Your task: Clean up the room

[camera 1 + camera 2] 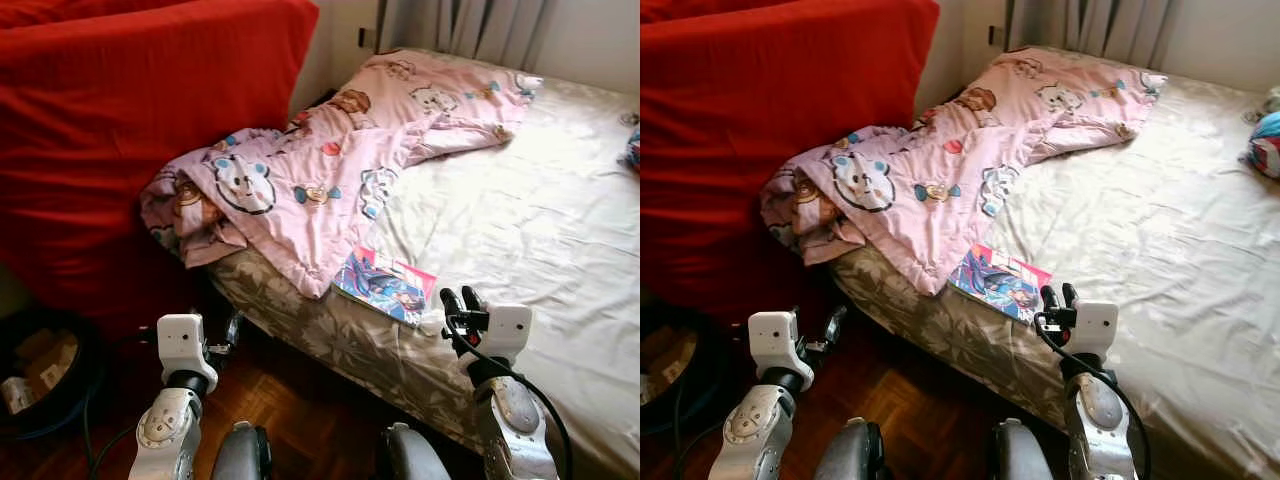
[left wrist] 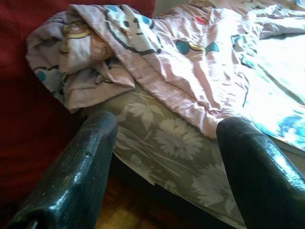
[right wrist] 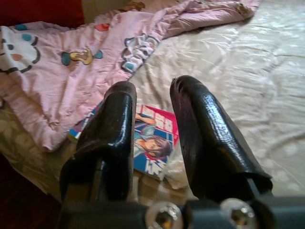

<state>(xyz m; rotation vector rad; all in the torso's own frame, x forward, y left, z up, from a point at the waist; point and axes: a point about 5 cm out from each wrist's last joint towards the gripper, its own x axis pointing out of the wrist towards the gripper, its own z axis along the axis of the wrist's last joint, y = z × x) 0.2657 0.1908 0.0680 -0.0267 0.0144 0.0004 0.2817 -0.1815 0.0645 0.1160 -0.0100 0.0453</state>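
You've got the wide bed with its pale cream sheet (image 1: 520, 210) ahead of both grippers. The rumpled pink cartoon-print blanket (image 1: 330, 160) sprawls beyond them. The glossy colourful comic book (image 1: 385, 284) lies just ahead of your right gripper (image 1: 459, 300), fingers slightly parted, holding nothing. Left gripper (image 2: 162, 157) hangs wide open by the bed's edge.

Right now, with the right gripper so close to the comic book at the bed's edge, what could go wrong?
1. The glossy pink-and-blue comic book lies flat near the mattress edge; the open right gripper might nudge it off onto the wooden floor instead of gripping it.
2. The crumpled pink cartoon-print blanket overlaps the book's corner, so lifting could drag fabric along.
3. The open left gripper hangs low by the floral mattress side and may snag it.
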